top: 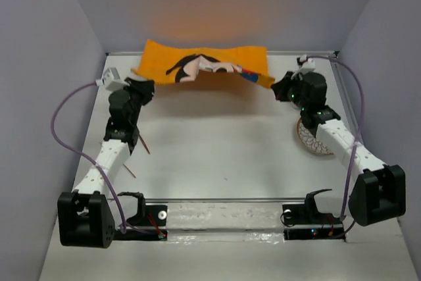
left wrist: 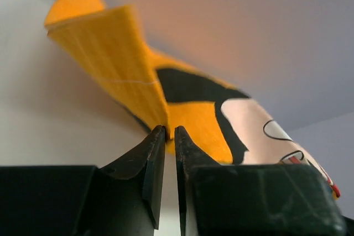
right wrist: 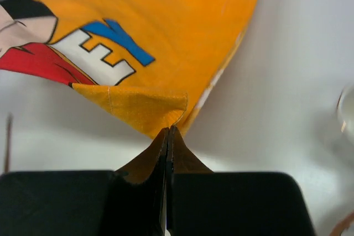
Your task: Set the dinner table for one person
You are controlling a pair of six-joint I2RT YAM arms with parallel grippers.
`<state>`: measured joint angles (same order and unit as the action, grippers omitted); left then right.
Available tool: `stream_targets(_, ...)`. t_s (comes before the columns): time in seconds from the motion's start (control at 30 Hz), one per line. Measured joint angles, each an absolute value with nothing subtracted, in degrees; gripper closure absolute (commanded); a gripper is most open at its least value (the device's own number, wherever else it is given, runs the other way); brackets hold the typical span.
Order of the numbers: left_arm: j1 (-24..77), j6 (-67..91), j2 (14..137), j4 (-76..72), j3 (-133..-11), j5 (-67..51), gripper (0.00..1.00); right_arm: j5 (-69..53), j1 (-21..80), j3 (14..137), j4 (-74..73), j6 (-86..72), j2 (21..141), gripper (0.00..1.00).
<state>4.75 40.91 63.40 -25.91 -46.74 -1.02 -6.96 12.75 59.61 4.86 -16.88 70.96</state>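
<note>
While closed, jaws on orange mat (right wrist: 166, 20).

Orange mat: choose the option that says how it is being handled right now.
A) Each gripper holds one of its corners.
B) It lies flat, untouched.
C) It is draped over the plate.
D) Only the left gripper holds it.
A: the wrist views show the left gripper and the right gripper each pinching a corner of the orange mat, with its near edge raised off the dinner table.

Plate (top: 308, 140) half hidden (under right arm (top: 343, 144)).
</note>
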Motion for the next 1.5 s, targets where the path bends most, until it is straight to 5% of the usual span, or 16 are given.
stream_targets(0.17, 4.8, 46.5, 62.4, -30.4, -23.1, -2.0, 0.80, -7.3, 12.8, 43.7, 3.3, -20.6, 73.6, 1.00)
stream_targets(0.43, 4.8, 51.8, 54.6, -37.7, -5.0, -3.5, 0.89, -6.2, 12.8, 35.7, 3.0, -25.8, 69.4, 1.00)
stream_targets(0.57, 4.8, 52.5, 44.5, -35.9, -2.6, -4.6, 0.77, -3.2, 12.8, 30.7, 1.0, -27.9, 65.2, 1.00)
stream_targets(0.7, 4.8, 51.2, 35.9, -31.9, -2.6, -2.3, 0.64, 0.2, 12.8, 29.8, -3.5, -28.6, 60.8, 0.58)
stream_targets(0.73, 4.8, 50.5, 35.4, -31.0, -2.9, -1.2, 0.62, 0.7, 12.8, 30.0, -4.6, -28.6, 59.5, 0.36)
stream_targets(0.8, 5.1, 48.9, 38.1, -27.9, -5.0, 1.2, 0.61, 1.3, 12.8, 30.5, -7.6, -27.8, 56.2, 0.13)
stream_targets(0.83, 5.3, 48.2, 40.4, -27.0, -6.4, 2.3, 0.59, 1.6, 12.8, 30.9, -9.0, -27.7, 54.3, 0.11)
stream_targets(1.0, 6.4, 44.6, 55.8, -25.6, -15.6, 7.1, 0.46, 1.0, 12.8, 35.1, -13.9, -26.1, 45.3, 0.09)
stream_targets(1.2, 7.2, 41.7, 70.5, -25.5, -24.3, 9.8, 0.48, -3.7, 12.8, 36.0, -12.5, -25.7, 45.5, 0.19)
stream_targets(1.5, 7.6, 40.9, 85.8, -25.8, -30.3, 12.5, 0.56, -12.7, 12.8, 33.1, -11.5, -24.8, 49.1, 0.20)
